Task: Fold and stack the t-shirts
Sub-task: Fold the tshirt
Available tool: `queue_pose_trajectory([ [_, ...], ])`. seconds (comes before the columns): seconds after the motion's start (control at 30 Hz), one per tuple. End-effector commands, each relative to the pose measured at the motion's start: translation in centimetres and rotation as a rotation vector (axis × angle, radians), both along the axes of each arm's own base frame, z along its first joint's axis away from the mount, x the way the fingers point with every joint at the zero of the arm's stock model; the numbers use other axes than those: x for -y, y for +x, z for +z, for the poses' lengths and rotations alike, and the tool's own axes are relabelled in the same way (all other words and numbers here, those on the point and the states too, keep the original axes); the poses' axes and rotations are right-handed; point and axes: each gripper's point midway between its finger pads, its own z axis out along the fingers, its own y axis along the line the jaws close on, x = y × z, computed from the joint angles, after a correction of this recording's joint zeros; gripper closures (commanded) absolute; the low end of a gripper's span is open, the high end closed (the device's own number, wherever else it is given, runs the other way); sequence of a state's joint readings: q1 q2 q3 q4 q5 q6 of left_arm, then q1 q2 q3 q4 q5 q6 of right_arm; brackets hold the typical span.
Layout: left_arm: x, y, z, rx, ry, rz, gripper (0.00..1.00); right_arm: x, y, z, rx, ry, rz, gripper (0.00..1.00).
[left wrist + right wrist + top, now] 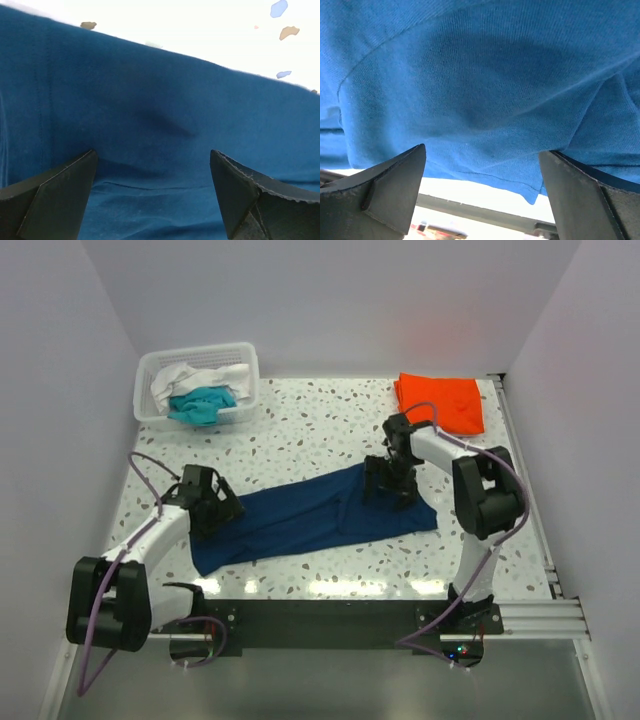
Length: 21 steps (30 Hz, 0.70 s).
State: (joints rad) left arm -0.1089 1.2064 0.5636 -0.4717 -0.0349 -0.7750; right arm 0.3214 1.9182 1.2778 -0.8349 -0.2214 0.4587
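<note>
Nothing is legible in any view — the navy t-shirt is plain cloth. Tiny lights at 5 o'clock on the base rail are too small to read.

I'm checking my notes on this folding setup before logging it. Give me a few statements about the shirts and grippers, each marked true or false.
1. The navy t-shirt lies on the table, with the left gripper at one end and the right gripper at the other. True.
2. The basket holds the teal t-shirt and the white t-shirt. True.
3. The orange t-shirt is in the basket. False: it lies on the table at the far right corner.
4. The left gripper is shut. False: its fingers stand apart over navy cloth.
</note>
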Motion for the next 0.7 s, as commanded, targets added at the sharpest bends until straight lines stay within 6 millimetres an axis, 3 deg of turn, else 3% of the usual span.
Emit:
queue_pose_trajectory([
  [0.0,1.2,-1.5,-1.7,-0.046,-0.036,-0.008,0.00,1.8,7.3,-4.3,0.190,-0.124,0.144,0.01],
  [0.03,1.5,-1.8,-1.8,-0.054,-0.034,-0.024,0.00,1.2,9.3,-3.4,0.227,-0.116,0.155,0.01],
  [0.1,2.0,-2.2,-1.9,-0.070,-0.032,-0.046,0.00,1.4,10.7,-4.3,0.206,-0.149,0.196,0.01],
  [0.13,2.5,-2.6,-2.0,-0.078,-0.023,-0.071,0.00,0.9,12.5,-2.9,0.240,-0.152,0.207,0.01],
  [0.17,2.8,-2.9,-2.1,-0.088,-0.020,-0.081,0.00,0.9,13.0,-3.7,0.225,-0.161,0.220,0.01],
  [0.2,3.3,-3.2,-2.2,-0.096,-0.027,-0.087,0.00,0.6,14.7,-2.5,0.263,-0.163,0.232,0.01],
  [0.27,4.5,-3.9,-2.3,-0.114,-0.032,-0.128,0.00,0.4,16.0,-3.3,0.274,-0.163,0.262,0.01],
  [0.3,5.3,-4.7,-2.4,-0.134,-0.036,-0.160,0.00,-0.2,17.5,-2.4,0.314,-0.155,0.272,0.01],
  [0.47,6.6,-6.9,-2.1,-0.181,-0.023,-0.200,0.00,-1.7,20.8,-3.3,0.362,-0.115,0.332,0.01],
  [0.6,10.1,-9.0,-1.4,-0.173,-0.107,-0.308,0.00,-3.5,24.1,-3.8,0.433,-0.064,0.346,0.01],
  [0.67,11.0,-9.8,-1.4,-0.176,-0.121,-0.345,0.00,-4.9,24.8,-3.8,0.460,0.010,0.356,0.01],
])
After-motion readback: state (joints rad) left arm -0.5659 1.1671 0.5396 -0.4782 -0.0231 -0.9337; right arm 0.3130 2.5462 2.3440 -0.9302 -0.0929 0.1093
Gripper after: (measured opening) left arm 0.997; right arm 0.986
